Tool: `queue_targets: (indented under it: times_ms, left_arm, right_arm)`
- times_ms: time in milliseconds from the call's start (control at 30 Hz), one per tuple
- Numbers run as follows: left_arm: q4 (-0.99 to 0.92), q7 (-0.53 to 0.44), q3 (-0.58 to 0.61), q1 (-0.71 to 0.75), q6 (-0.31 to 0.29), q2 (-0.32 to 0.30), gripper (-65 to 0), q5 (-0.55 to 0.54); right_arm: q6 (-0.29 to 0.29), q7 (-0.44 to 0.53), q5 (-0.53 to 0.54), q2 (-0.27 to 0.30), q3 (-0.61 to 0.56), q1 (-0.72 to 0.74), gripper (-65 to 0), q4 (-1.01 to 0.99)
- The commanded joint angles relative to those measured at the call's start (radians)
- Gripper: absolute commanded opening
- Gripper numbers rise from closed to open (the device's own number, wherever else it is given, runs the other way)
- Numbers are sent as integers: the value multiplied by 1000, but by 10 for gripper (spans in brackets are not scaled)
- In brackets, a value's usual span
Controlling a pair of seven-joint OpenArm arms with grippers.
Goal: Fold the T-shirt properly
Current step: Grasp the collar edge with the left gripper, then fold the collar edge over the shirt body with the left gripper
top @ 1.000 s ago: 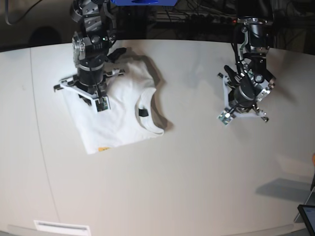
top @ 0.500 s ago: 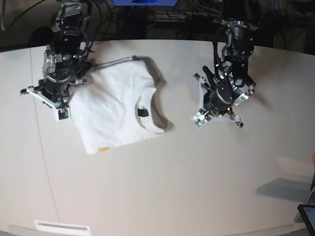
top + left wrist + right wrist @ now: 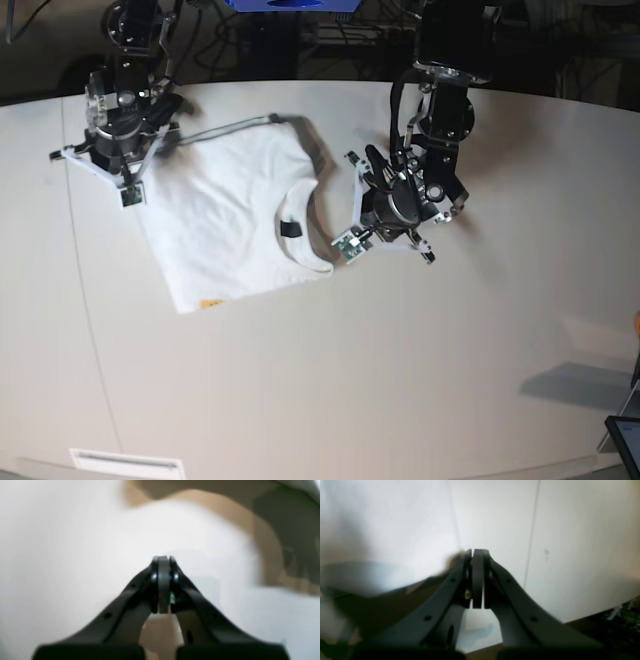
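The white T-shirt lies folded into a rough rectangle on the pale table. Its collar and dark neck label face the view's right. My right gripper hangs shut and empty over the shirt's upper left corner; the right wrist view shows its tips pressed together above bare table. My left gripper is shut and empty just right of the collar. In the left wrist view its closed tips point at bare pale table.
A table seam runs down the left side. A white strip lies at the front left edge. A dark device corner shows at the bottom right. Cables and dark equipment line the back.
My right gripper has moved off the shirt's top to its upper left corner. My left gripper has travelled left across the table to just beside the collar. Both stayed shut.
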Motion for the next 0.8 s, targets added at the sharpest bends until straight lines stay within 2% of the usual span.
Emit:
queue_targets:
  times_ms: [0, 100, 400, 767]
  left_arm:
    - [0, -8, -1, -30, 7, 11, -650, 6]
    - [-35, -8, -1, -52, 7, 31, -650, 7]
    - [-131, -15, -1, -145, 7, 51, -650, -4]
    - [-391, -150, 1, -236, 7, 145, -650, -4]
  right_arm:
    - [-5, 16, 11, 2, -3, -1, -647, 16]
    - [-5, 19, 42, 1, -4, -29, -647, 16]
    - [-8, 18, 42, -2, -79, -70, -647, 20]
    - [-12, 16, 43, -14, -136, -80, -647, 20]
